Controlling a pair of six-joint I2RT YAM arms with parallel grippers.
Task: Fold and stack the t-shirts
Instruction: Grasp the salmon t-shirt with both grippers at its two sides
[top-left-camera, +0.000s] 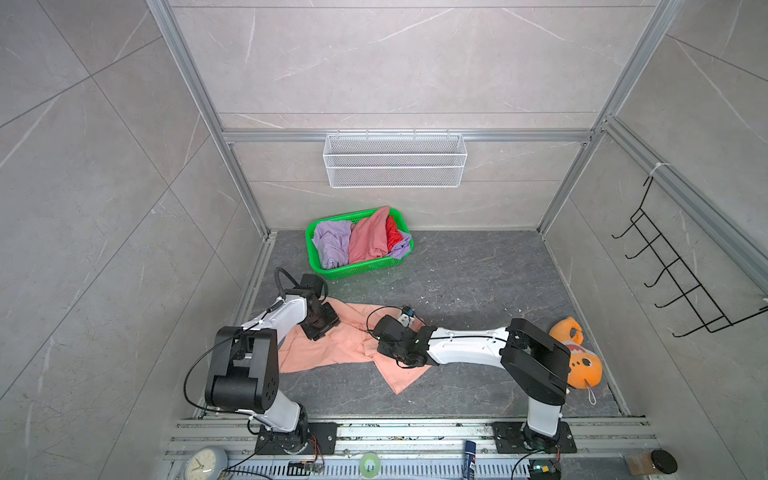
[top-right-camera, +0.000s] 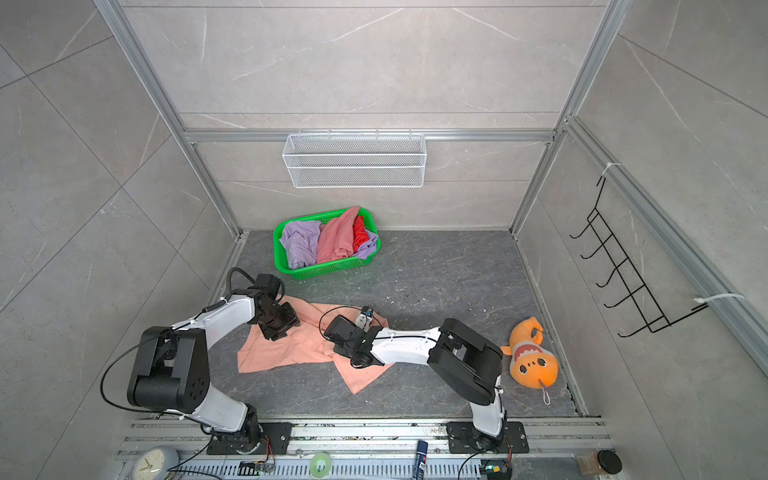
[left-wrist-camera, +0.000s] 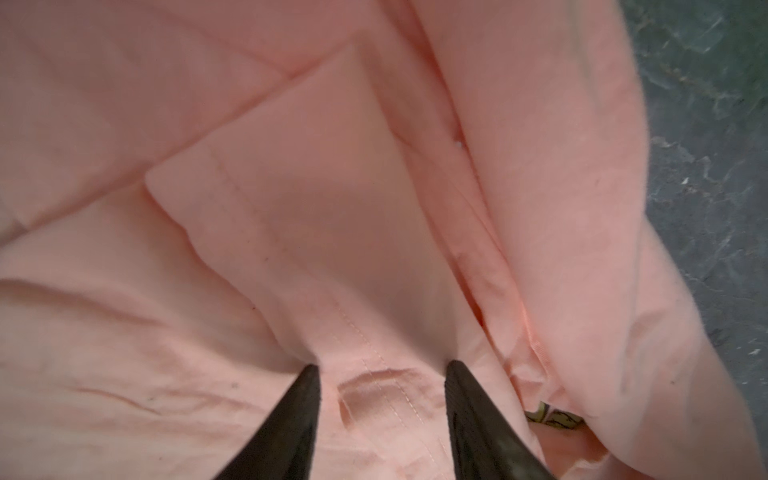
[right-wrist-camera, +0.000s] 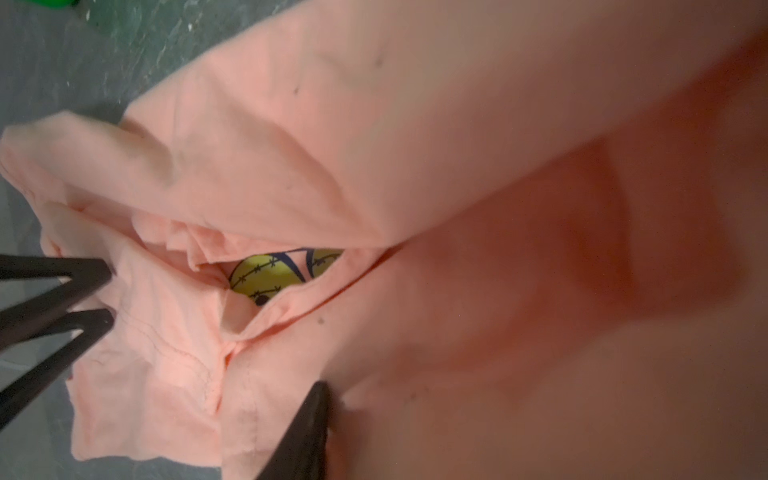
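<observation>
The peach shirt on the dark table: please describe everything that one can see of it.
The peach shirt looks like soft, thin cotton with stitched hems. It lies crumpled and unfolded on the dark table, one corner pointing toward the near edge. A yellow print with dark lines peeks out between folds. The left claw and the right claw both rest on it, jaws apart with cloth between them.
</observation>
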